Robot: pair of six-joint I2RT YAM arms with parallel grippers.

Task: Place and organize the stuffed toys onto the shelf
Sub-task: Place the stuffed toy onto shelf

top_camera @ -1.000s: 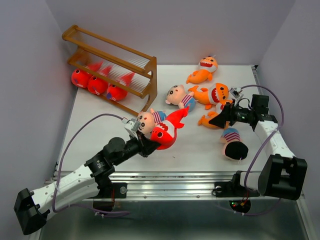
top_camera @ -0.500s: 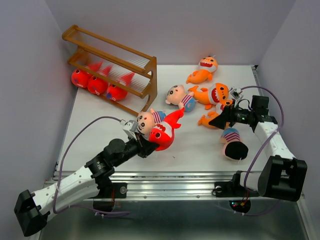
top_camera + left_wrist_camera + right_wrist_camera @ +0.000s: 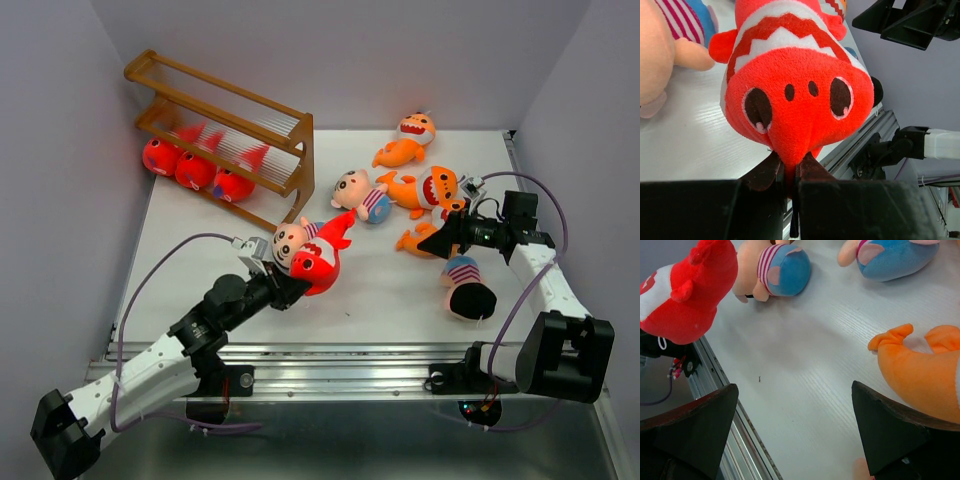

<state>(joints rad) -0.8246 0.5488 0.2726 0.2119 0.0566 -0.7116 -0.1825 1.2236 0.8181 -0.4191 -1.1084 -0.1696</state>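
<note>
My left gripper is shut on the snout of a red shark and holds it well above the table. In the left wrist view the pinched snout sits between the jaws of the left gripper, below the red shark's eyes. A striped-shirt boy lies against the shark's left side. The brown shelf stands at the back left, with three red sharks on a lower tier. My right gripper hangs open and empty beside an orange shark; in the wrist view the right gripper has bare table between its fingers.
Loose toys lie right of the shelf: a boy, an orange shark, another orange shark at the back, and a boy near the right arm. White walls close in on both sides. The metal rail runs along the near edge.
My left gripper has carried the red shark a little to the left and toward the shelf, with its tail swinging up. The right arm has not moved.
</note>
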